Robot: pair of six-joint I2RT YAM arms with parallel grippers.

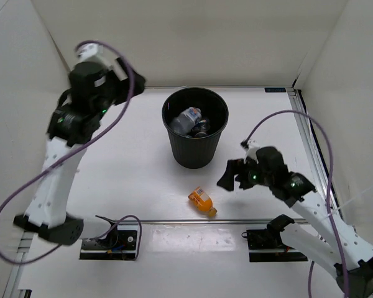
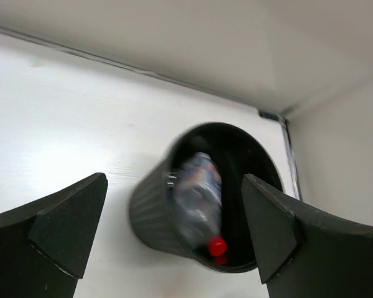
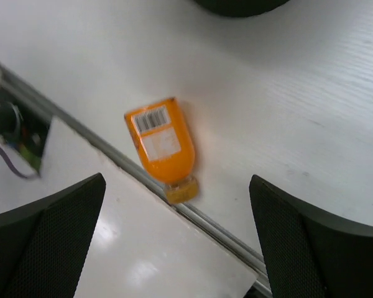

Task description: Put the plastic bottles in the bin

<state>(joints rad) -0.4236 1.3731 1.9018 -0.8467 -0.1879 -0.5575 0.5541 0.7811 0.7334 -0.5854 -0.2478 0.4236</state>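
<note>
The black bin stands at the table's middle back. Clear plastic bottles lie inside it. In the left wrist view a clear bottle with a red cap, blurred, is in the mouth of the bin. My left gripper hangs open, high and to the left of the bin, with nothing between its fingers. A short orange bottle lies on its side near the front rail. My right gripper hovers open just right of and above it, apart from it.
A metal rail crosses the table's front right beside the orange bottle's cap. Another rail runs along the right side. White walls enclose the table on three sides. The bin's base shows at the top of the right wrist view.
</note>
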